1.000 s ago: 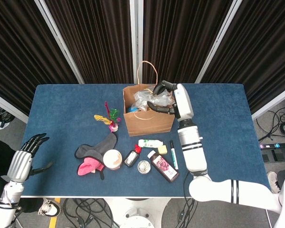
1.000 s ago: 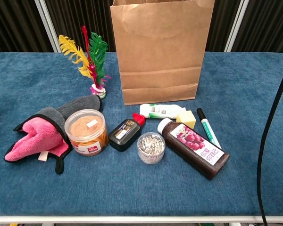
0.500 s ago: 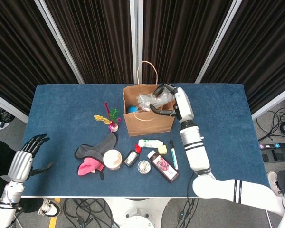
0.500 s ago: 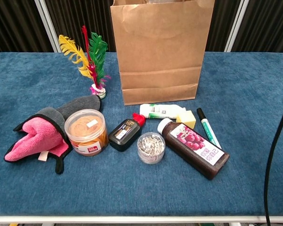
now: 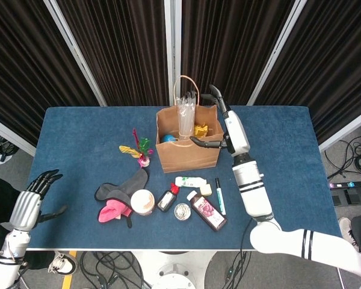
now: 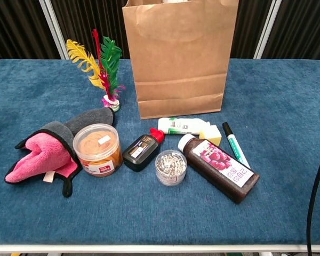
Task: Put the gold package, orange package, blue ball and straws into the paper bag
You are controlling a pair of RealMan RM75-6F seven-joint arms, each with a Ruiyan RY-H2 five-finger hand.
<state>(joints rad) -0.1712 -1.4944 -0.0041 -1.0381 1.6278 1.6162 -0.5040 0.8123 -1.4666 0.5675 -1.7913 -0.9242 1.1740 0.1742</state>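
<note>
I am looking down on the blue table [image 5: 78, 132], where the paper bag [image 5: 189, 149] is standing upright toward the far middle, its mouth open. My right hand [image 5: 219, 123] is hovering at the bag's right rim with fingers spread wide and nothing in them; one finger is pointing up past the far rim, the thumb reaching in over the opening. My left hand [image 5: 31, 201] is hanging off the near left edge of the table, fingers apart and holding nothing.

Inside the bag, the clear packet of straws [image 5: 186, 114] is standing upright against the far wall, poking above the rim. The gold package [image 5: 201, 129] is lying just right of it, and the blue ball [image 5: 170, 138] is sitting in the left corner. I cannot tell where the orange package is.

Near the bag's front, the grey and pink cloth [image 6: 48, 152] is lying at the left, the round orange tub [image 6: 98, 150] touching it. The dark juice bottle [image 6: 220, 167] is lying at the right, the feather shuttlecock [image 6: 102, 72] standing left of the bag, and the green marker [image 6: 234, 144] resting just right of the bottle.
</note>
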